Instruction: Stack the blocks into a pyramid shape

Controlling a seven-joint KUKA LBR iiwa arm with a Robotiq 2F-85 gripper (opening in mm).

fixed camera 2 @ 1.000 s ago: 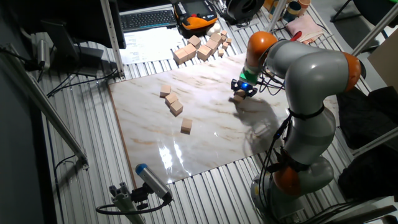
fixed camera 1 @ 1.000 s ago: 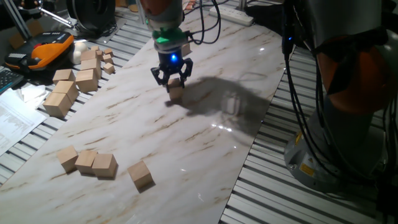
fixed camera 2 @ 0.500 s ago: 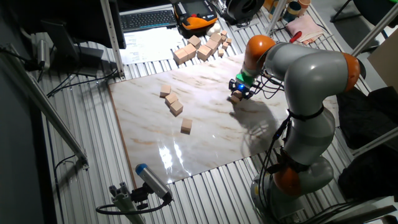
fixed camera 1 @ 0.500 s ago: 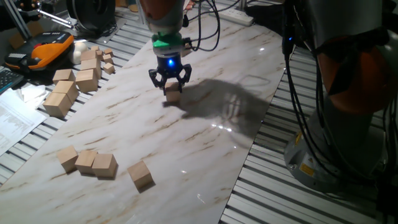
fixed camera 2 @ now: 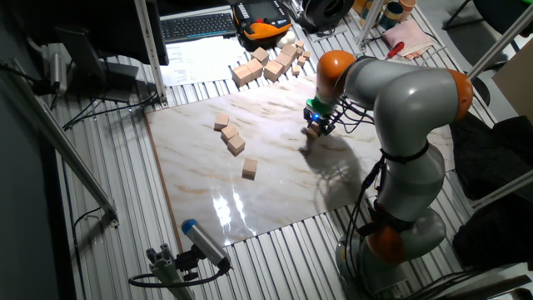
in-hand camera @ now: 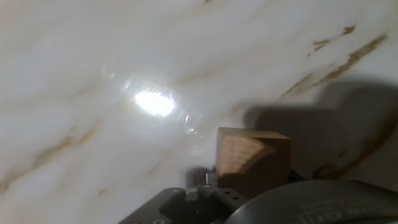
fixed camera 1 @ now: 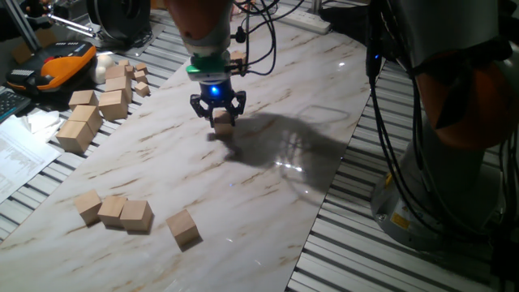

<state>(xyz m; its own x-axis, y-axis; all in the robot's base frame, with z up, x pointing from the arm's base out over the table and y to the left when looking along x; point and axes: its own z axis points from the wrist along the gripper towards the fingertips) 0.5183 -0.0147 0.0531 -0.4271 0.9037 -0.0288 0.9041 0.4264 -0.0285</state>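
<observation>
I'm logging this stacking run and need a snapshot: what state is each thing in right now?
end effector: shut on a block, above the board.
held block: gripped, resting on the marble board.
row of three blocks: lying flat on the board, side by side, unstacked.
single block: lying alone on the board, near that row.

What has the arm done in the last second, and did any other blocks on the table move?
The gripper, shut on a block, has carried it leftward across the marble board in one fixed view, toward the four loose blocks; it looks set down on the surface. It has not let go. The four loose blocks and the wooden pile off the board stayed put.
</observation>
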